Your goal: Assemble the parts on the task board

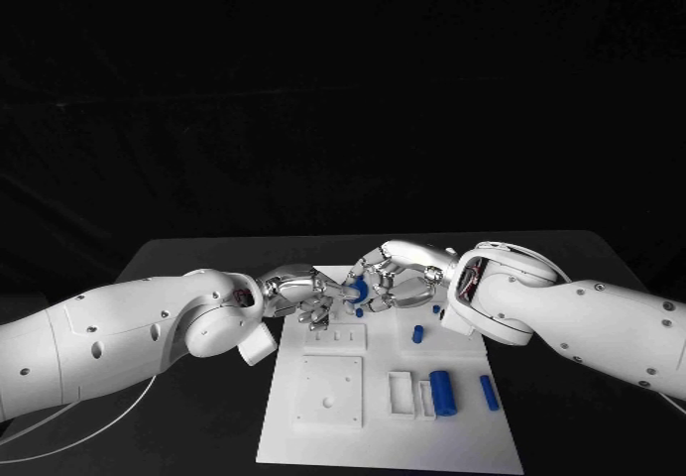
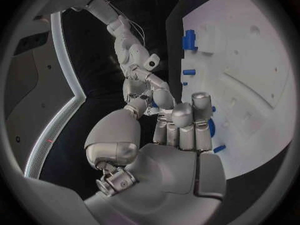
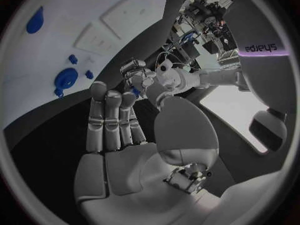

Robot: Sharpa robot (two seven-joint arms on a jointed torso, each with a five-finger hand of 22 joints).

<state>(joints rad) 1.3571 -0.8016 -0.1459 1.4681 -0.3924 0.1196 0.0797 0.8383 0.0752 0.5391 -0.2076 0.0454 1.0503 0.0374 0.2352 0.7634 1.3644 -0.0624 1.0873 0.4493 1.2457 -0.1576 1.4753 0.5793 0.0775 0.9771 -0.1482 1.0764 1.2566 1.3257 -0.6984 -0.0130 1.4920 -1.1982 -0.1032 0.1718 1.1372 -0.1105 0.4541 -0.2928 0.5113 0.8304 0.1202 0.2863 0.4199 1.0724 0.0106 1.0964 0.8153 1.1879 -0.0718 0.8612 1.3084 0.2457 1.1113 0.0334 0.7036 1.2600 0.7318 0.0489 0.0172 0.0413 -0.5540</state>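
Table (image 1: 186, 253): black, task board (image 1: 386, 436) lying white in the middle of it. Both my arms reach in over the board's far end.

Left hand (image 1: 307, 294) and right hand (image 1: 394, 278) meet fingertip to fingertip above that far end. A small blue part (image 1: 358, 289) sits between them. Fingers of both are curled in around it; I cannot tell which hand actually carries it, or whether both pinch it.

Other blue parts on the board: a thick cylinder (image 1: 442, 392) near the front right, a slim rod (image 1: 489, 393) beside it, a short peg (image 1: 417, 334) standing further back.

Risk, as I judge it: if one hand lets go before the other has a firm pinch, the part drops and may roll off the board. Skewed fingertip pressure could twist it out of line.
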